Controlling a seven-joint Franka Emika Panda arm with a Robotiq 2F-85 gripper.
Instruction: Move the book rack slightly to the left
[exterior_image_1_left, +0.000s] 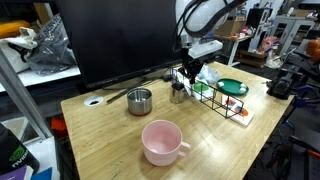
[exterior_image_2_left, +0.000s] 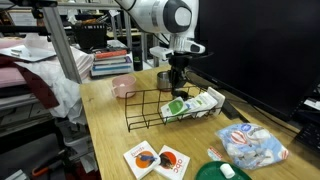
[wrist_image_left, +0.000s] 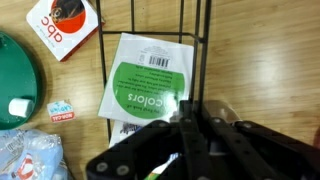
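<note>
On a pale wooden table (exterior_image_1_left: 110, 140) in a cluttered lab, the robot arm's gripper (exterior_image_2_left: 178, 84) reaches down to one side of the long black book rack (exterior_image_2_left: 150, 108). The rack lies along the table between a green plate (exterior_image_1_left: 233, 87) and a steel cup (exterior_image_1_left: 140, 100). From the wrist camera, the gripper's fingers (wrist_image_left: 186, 118) appear clenched on one thin wire of the rack, though that part of the picture is blurred. A green-and-white book (wrist_image_left: 145, 85) printed with the word "colors" lies among the rack's wires. A pink mug (exterior_image_1_left: 163, 142) stands well apart, near the table's front edge in an exterior view. Two orange-and-white books (exterior_image_2_left: 157, 160) lie flat on the wood near the rack's other side, and a crumpled plastic bag (exterior_image_2_left: 255, 148) sits beside the plate. A large dark monitor (exterior_image_1_left: 130, 40) stands behind the table.
</note>
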